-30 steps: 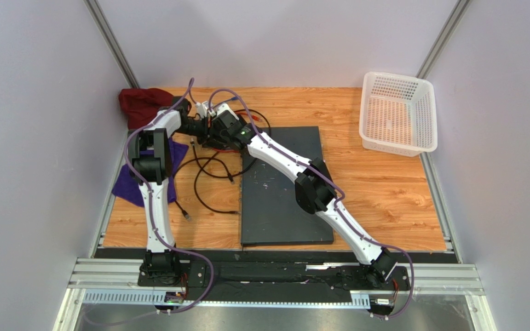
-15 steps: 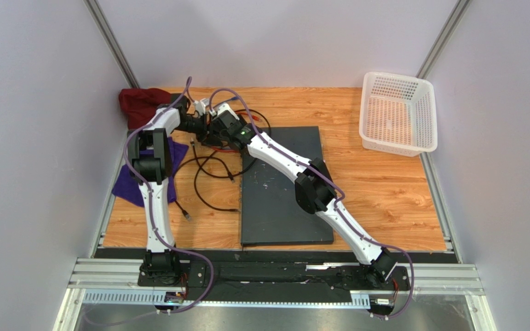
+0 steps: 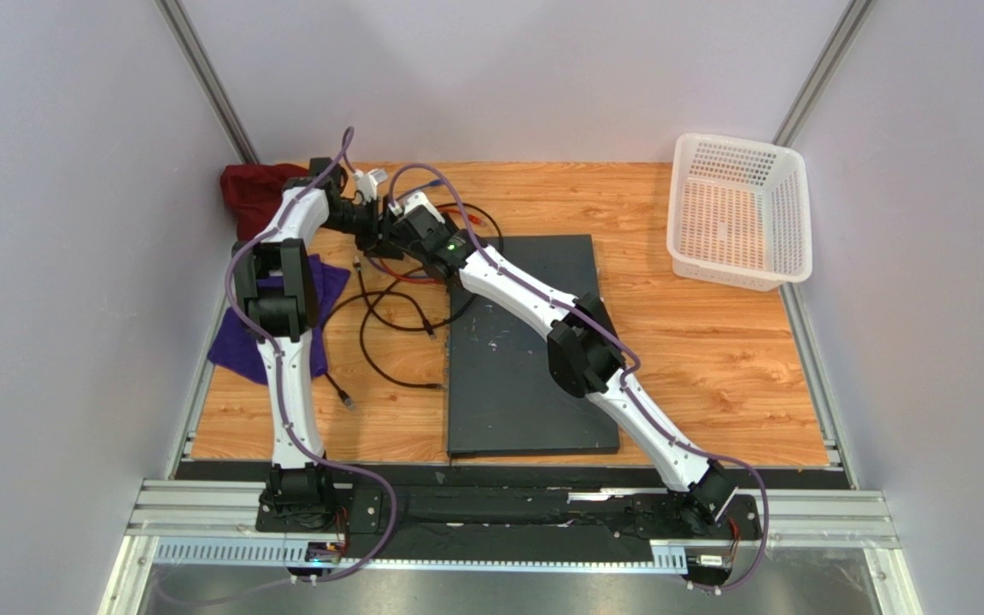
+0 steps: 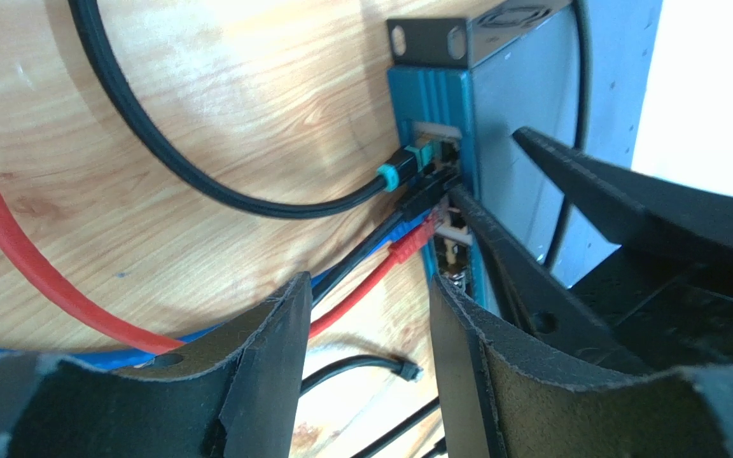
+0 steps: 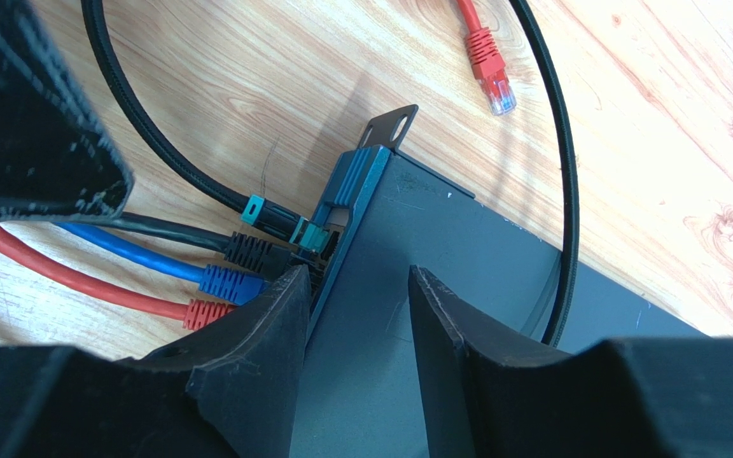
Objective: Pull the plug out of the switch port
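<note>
My left arm (image 3: pixel 282 320) runs up the left side of the counter (image 3: pixel 715 372), folds at the elbow and turns its wrist right, toward the far left corner of the switch (image 3: pixel 523 372). The switch is the dark slab lying flat mid-counter. The right arm (image 3: pixel 587 352) stretches diagonally over it to that same corner, so the two wrists nearly meet.

The left claw (image 4: pixel 368 286) is released, with its fingers apart and nothing between them. It points at the blue port face (image 4: pixel 432 105), where four plugs sit side by side: a teal-tipped plug (image 4: pixel 409 164), a black plug (image 5: pixel 256 253), a blue plug (image 5: pixel 222 283) and a red plug (image 5: pixel 206 312). All four are seated. The right claw (image 5: pixel 359 277) is part shut — its fingers straddle the switch's edge at the ports.

A loose red connector (image 5: pixel 490 76) lies on the wood beyond the corner. A maroon cloth (image 3: pixel 253 192) and a purple cloth (image 3: pixel 234 346) lie along the left edge, and a white basket (image 3: pixel 735 269) stands far right.
</note>
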Robot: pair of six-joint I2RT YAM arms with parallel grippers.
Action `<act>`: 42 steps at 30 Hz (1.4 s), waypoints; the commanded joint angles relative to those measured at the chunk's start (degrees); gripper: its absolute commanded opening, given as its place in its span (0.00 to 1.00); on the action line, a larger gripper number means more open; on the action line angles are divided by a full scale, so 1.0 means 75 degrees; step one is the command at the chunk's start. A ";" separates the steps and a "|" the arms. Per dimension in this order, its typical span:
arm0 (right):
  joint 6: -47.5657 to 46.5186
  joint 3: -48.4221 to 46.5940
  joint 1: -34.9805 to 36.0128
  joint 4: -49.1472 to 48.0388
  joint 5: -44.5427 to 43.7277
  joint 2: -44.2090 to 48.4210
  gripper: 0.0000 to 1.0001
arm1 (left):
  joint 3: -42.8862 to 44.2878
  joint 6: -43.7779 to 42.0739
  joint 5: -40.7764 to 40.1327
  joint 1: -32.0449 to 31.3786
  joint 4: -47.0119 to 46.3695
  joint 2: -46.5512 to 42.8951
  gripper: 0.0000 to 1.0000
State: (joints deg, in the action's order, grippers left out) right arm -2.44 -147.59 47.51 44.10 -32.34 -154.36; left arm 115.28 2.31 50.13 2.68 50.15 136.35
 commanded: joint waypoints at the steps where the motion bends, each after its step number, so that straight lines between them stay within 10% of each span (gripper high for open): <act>1: 0.0032 0.0483 -0.0369 0.1210 -0.0446 -0.0512 0.47 | 0.0131 -0.0296 -0.0004 0.0041 0.0155 0.0157 0.57; 30: 0.0208 0.0518 -0.0416 0.1328 -0.0317 -0.0465 0.47 | 0.1375 -0.2218 -0.0157 -0.0263 0.1610 0.1108 0.48; 42: 0.0290 0.0518 -0.0428 0.1363 -0.0305 -0.0453 0.47 | 0.1797 -0.2311 -0.0766 -0.0603 0.1809 0.1319 0.27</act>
State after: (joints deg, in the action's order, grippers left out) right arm -0.25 -147.02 47.48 44.12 -32.51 -154.08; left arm 126.80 -12.60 46.33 -0.32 63.72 145.60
